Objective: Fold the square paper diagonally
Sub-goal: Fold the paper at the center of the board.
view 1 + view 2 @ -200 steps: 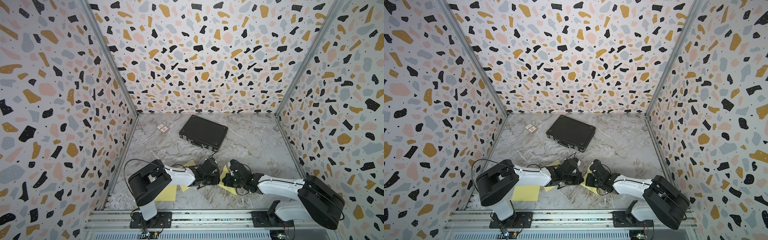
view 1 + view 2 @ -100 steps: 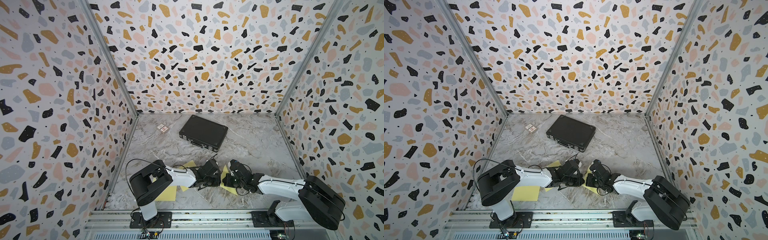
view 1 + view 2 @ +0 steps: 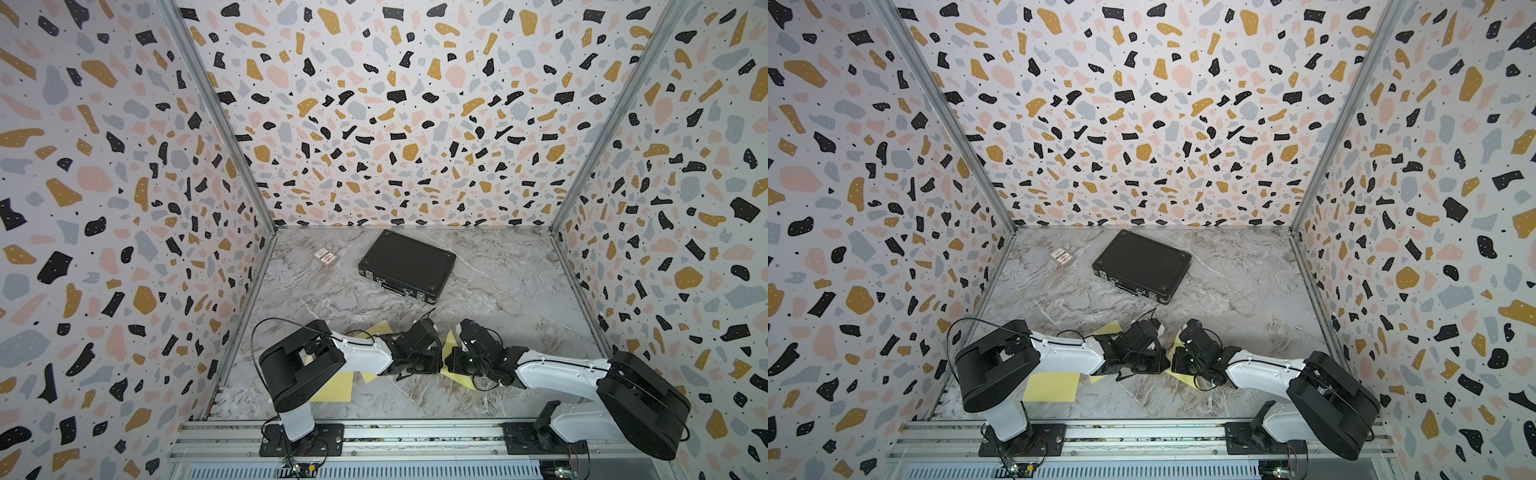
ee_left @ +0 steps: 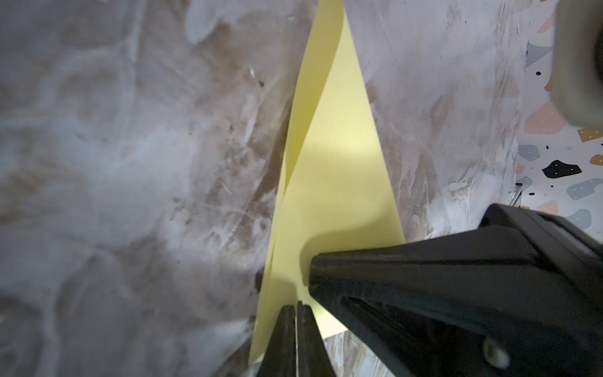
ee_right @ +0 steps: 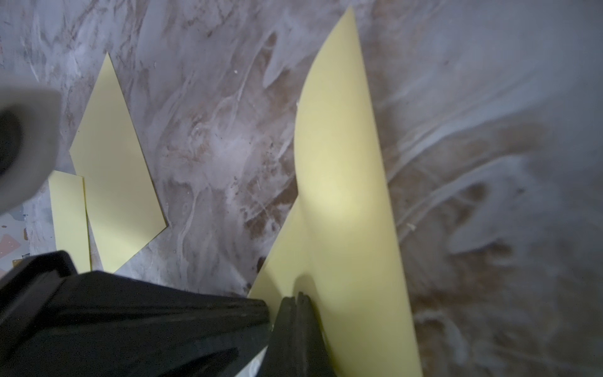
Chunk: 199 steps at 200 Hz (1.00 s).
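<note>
Starts with the yellow paper (image 5: 342, 196): lies toward the front of the marble table (image 3: 498, 291), caught between the two claws in both top views, one layer flat and the other bowed up over it, so doubled over but, by the look, not yet creased. Runs its long axis straight away from the fingertips in each wrist view, narrowing to a far point; shows in a top view only as slivers of the yellow paper (image 3: 457, 379) ahead of and behind the meeting wrists. Meets the left gripper (image 4: 296, 315) at its near end: jaws pressed together there, apparently pinching the layers. Meets the right gripper (image 5: 297, 303) just beside that, jaws likewise pressed together at the root of the raised flap, seemingly nipping it. Leaves neither arm the nearer, tip almost touching tip. Turns, judging from this, on a slide outward along that axis from the pinched end to bed the bowed layer down; risks a skewed crease under any sideways pull. Farther out: one spare yellow sheet (image 5: 114, 163) and a second sheet (image 5: 68, 212) near the left arm, apart from the held one; at the back a black case (image 3: 407, 266) and a small box (image 3: 325, 257), well away from both claws.
</note>
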{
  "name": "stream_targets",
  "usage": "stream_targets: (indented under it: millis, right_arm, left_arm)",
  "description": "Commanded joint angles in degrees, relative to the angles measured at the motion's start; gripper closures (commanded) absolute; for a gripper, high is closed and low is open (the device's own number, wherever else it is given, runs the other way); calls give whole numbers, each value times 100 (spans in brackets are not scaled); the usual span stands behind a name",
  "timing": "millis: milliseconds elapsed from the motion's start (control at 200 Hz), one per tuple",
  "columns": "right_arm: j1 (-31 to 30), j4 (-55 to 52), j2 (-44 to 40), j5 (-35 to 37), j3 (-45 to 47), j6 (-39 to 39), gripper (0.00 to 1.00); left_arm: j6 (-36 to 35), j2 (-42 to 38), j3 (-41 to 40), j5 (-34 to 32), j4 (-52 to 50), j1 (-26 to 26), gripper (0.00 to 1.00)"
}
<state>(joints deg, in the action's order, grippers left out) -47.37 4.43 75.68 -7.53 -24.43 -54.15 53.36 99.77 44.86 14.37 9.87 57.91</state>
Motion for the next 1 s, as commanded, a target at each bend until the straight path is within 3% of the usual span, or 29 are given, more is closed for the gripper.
stream_targets:
  millis: [0,330,410,991]
  right_arm:
    - [-35,-390,42,-3,131,-12,100]
    - [-35,-559,-65,106,62,16,100]
    - [-35,-653,-127,180,5,61,100]
    - [60,-1608,-872,765,245,150,98]
  left_arm:
    - [-43,56,45,-8,105,26,91]
    - [-69,227,-162,-398,-325,28,94]
    - [-91,241,-261,-514,-466,33,100]
    - [-120,403,-454,-1047,-1099,61,100]
